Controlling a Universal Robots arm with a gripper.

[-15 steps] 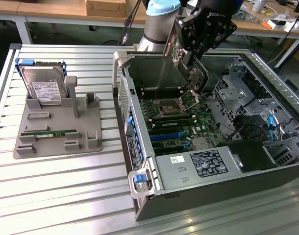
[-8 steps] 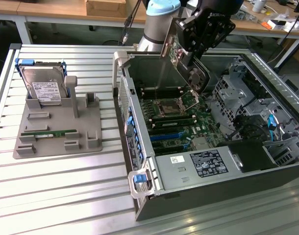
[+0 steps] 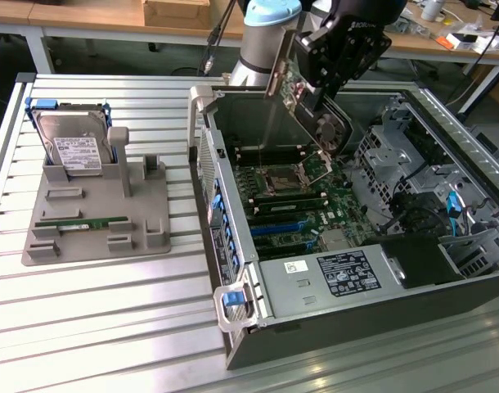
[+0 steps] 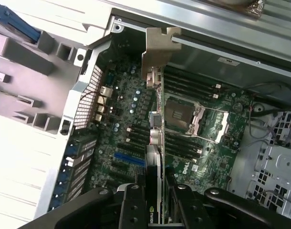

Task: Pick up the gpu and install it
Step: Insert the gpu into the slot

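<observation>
Gpu (image 3: 292, 72): held tilted in the air over the open computer case (image 3: 202, 147), above the motherboard (image 3: 315, 205); we see it edge-on between the fingers (image 4: 176, 202), its silver bracket (image 4: 157, 50) at the far end. Gripper (image 3: 316, 88): clamped on the card's two faces. Well apart at the exterior view's left, we note a grey tray (image 3: 94, 241) with hard drive (image 3: 74, 147) and memory stick (image 3: 82, 223)

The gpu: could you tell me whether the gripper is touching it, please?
Touching. The wrist view shows the gripper clamped against both faces of the gpu.
</observation>
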